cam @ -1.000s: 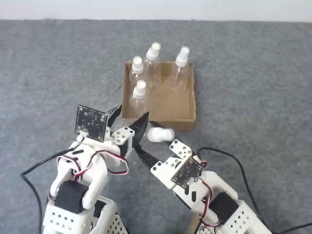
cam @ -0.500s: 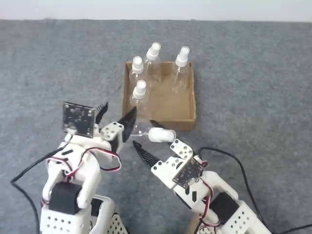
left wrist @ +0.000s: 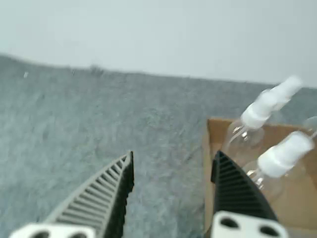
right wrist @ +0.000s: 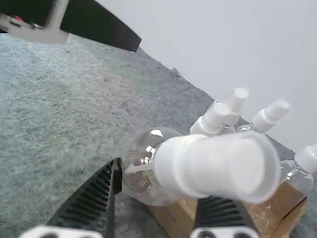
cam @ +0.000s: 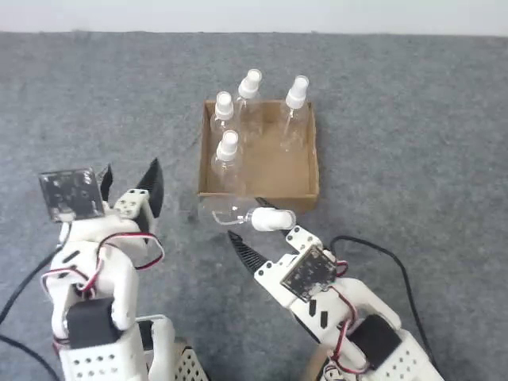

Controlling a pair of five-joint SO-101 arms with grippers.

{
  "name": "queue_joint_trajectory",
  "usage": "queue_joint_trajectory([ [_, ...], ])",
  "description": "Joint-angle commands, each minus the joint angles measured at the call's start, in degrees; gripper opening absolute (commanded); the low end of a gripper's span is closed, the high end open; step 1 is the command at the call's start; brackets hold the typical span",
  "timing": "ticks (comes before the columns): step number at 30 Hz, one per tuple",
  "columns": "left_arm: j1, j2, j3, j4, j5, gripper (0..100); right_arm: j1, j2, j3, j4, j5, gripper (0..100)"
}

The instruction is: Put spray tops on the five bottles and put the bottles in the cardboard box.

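The right claw is clenched on the white spray top of a clear plastic bottle, which lies sideways just beside the near wall of the brown cardboard box. The left claw is released, well to the left over the grey table.

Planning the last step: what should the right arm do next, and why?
Probably lift the bottle over the box wall: the right gripper holds its spray top, it lies just outside, and the left gripper is open, away.
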Motion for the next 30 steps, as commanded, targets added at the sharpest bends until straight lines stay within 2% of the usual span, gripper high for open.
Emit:
queue_joint_trajectory([
  [1, -4.4, -1.1, 1.1, -0.1, 6.0, 24, 3.7, -1.1, -9.9, 6.5, 1.0, 3.7],
  [6, -6.7, -1.1, 3.4, -0.1, 9.6, 24, 7.3, -0.9, -14.2, 11.1, 1.5, 3.7],
  [8, -6.7, -1.1, 5.1, -1.2, 10.3, 24, 8.6, -0.9, -15.3, 11.7, 4.2, 3.7],
  [14, -8.4, -1.1, 12.8, -10.0, 10.2, 24, 11.6, 1.8, -18.5, 11.6, 9.8, 3.7],
  [19, -12.0, -1.1, 16.8, -15.6, 10.2, 24, 15.2, 13.6, -23.5, 9.6, 10.0, 3.7],
  [30, -12.3, -1.1, 17.4, -15.5, 10.2, 24, 18.6, 42.4, -39.5, 9.0, 10.1, 3.7],
])
